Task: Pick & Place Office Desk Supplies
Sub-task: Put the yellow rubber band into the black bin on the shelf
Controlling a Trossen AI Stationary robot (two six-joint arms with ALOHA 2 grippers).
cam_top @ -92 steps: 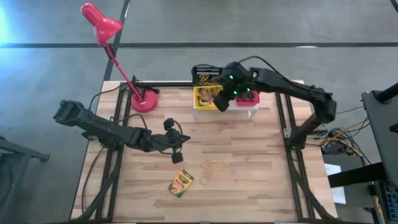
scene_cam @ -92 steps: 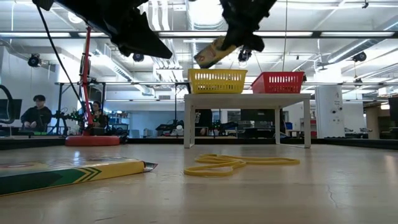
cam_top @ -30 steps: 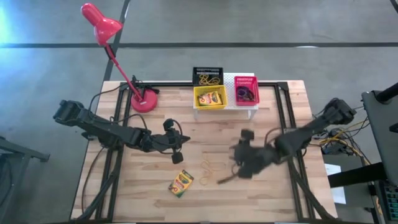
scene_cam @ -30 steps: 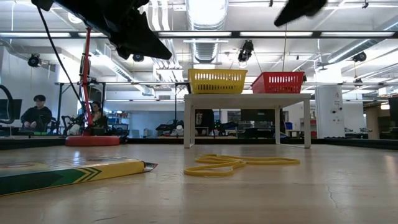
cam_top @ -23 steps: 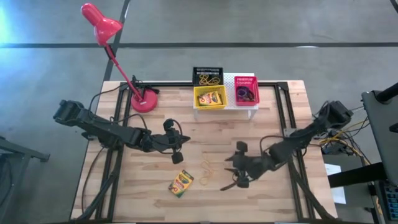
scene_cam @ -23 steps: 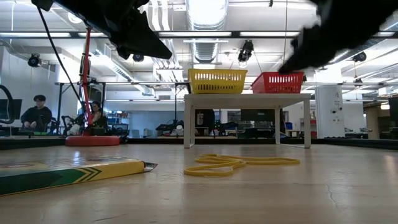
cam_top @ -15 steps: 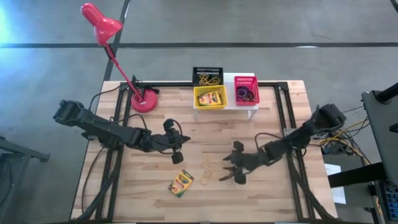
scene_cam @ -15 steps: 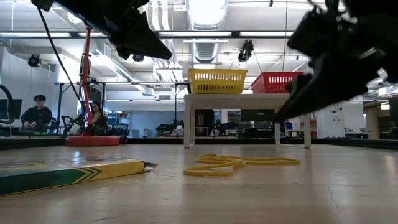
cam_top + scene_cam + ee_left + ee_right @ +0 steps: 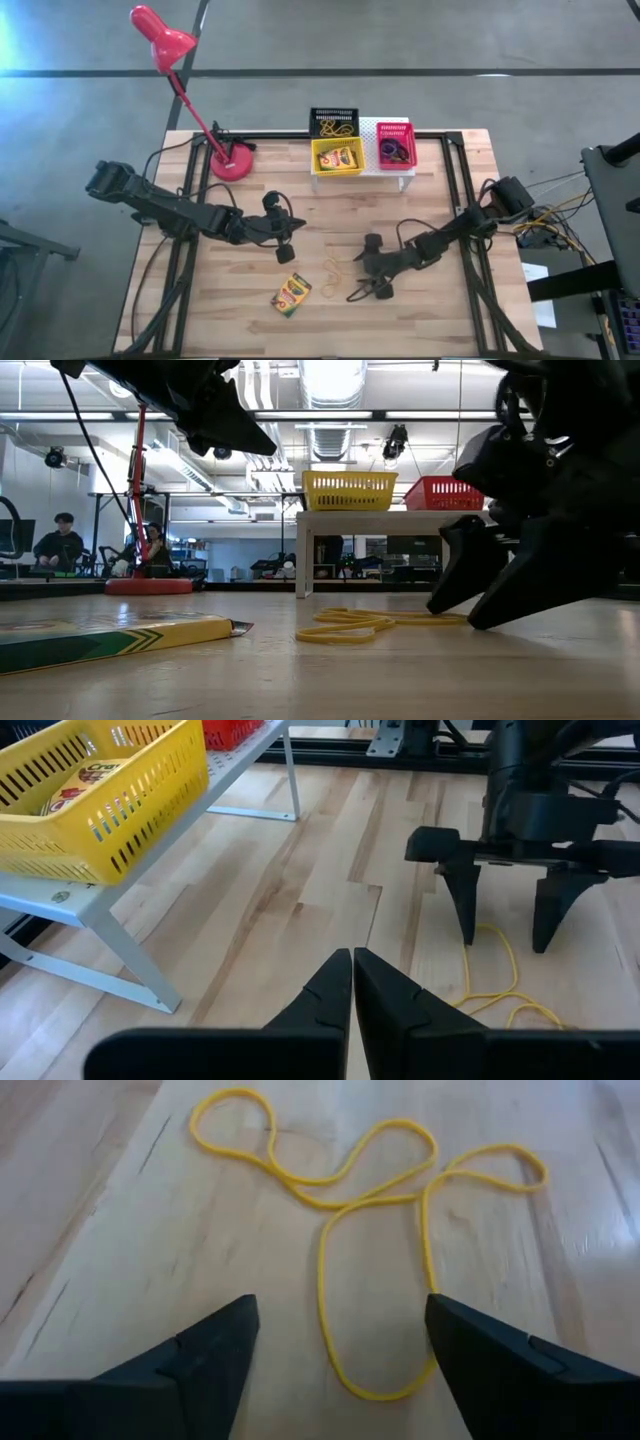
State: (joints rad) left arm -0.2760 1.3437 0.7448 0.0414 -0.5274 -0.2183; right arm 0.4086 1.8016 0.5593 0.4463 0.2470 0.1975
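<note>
A: Nearest the front edge, what lies on the table (image 9: 420,310)?

B: 1 crayon box (image 9: 291,294), flat on the wood, and just beside it the loose rubber bands (image 9: 338,270). The right gripper (image 9: 366,280) is down at their end, its 2 fingers (image 9: 190,1360) spread wide with a loop of band lying between the tips. Nothing is pinched yet.

A: So the step in hand?

B: I judge it to be picking up the bands. The next move calls for the tips to sink to the wood and close on the thin strand; it is slack and flat, so it could slip under them.

A: And the left gripper (image 9: 283,238)?

B: It waits above mid-table, fingers pressed together, holding nothing, well apart from the right.

A: Farther back?

B: The white riser (image 9: 392,170) carries the yellow basket (image 9: 336,157), holding a crayon box, and the red basket (image 9: 396,146); the black basket (image 9: 333,123) behind holds bands. Bare wood lies between the bands and the riser, so a lift and carry looks unobstructed. The lamp (image 9: 232,160) stands off to the left corner.
</note>
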